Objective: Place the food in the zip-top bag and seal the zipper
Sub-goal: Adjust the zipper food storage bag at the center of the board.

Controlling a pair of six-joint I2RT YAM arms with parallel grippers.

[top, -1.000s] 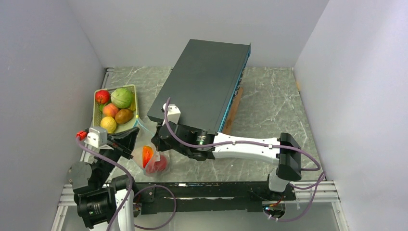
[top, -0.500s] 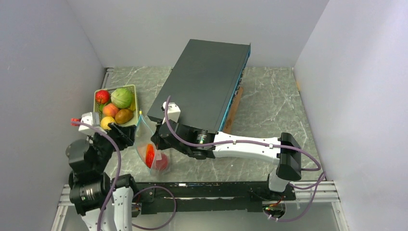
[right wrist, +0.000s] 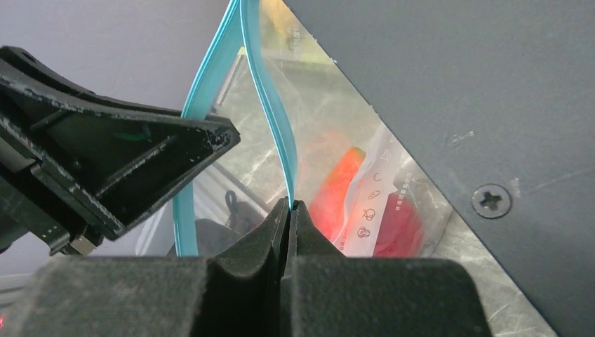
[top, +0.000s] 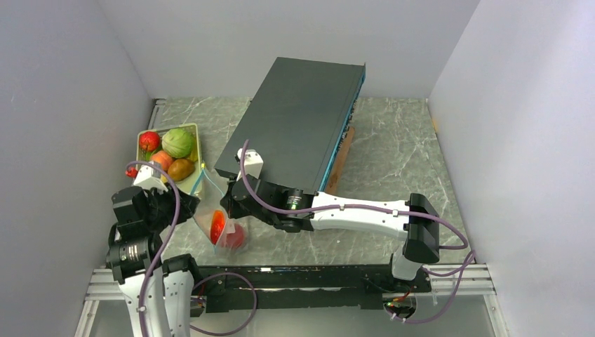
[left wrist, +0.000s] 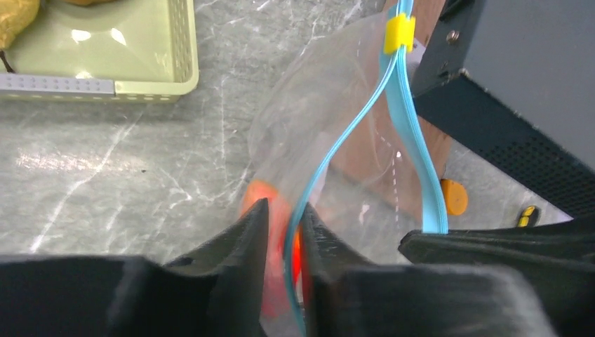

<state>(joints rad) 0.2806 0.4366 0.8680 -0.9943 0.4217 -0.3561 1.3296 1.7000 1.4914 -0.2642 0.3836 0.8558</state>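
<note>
Grey marble-patterned table [top: 400,161] is carrying: slotted basket [left wrist: 151,88] sitting far left, dark slab [top: 302,119] lying mid-rear over a wooden board [top: 341,161] — zip-top bag [left wrist: 309,105] bottom seemingly resting near-left.

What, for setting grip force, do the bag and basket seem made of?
Zip-top bag: thin, glossy clear plastic film, judging by its see-through, creased, limp walls. Basket: stiffer pale green plastic, likely moulded, semi-gloss, given its slotted wall and soft glare.

dark slab [top: 302,119] crowding bag [top: 212,210], basket [top: 196,144] beside
</note>
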